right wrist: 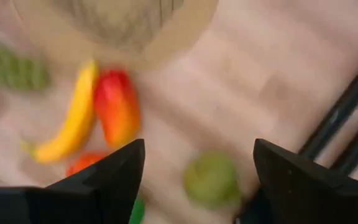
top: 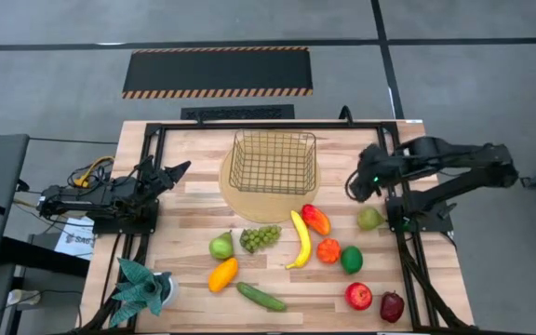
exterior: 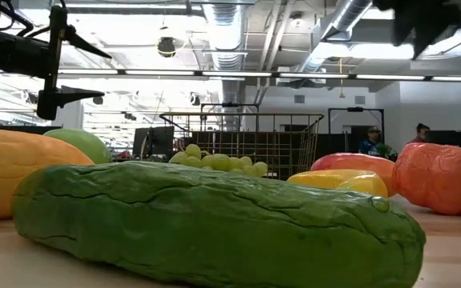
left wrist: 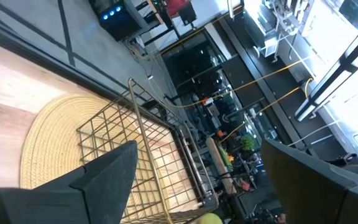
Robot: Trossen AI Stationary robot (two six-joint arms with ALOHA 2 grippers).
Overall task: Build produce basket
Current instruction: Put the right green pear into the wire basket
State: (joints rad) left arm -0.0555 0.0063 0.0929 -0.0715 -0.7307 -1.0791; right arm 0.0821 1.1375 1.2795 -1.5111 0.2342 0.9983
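The wire basket (top: 273, 162) stands empty on the round tan mat (top: 249, 200) at the table's far middle; the left wrist view shows the basket (left wrist: 142, 155) too. Produce lies loose on the near half: banana (top: 301, 239), red-orange mango (top: 315, 220), grapes (top: 260, 237), green pear (top: 221, 246), cucumber (top: 261, 297), oblong orange-yellow fruit, red apples (top: 358, 296). A second green pear (top: 370, 219) lies by the right arm. My right gripper (top: 359, 186) hovers open above the table, right of the mango (right wrist: 117, 106) and over that pear (right wrist: 211, 179). My left gripper (top: 177, 170) waits open at the left edge.
A teal potted plant (top: 140, 287) stands at the near left corner. A black frame (top: 249, 125) runs around the table's far edge and sides. Bare wood lies between basket and right arm. In the low view, the cucumber (exterior: 214, 220) fills the foreground, and people show far behind.
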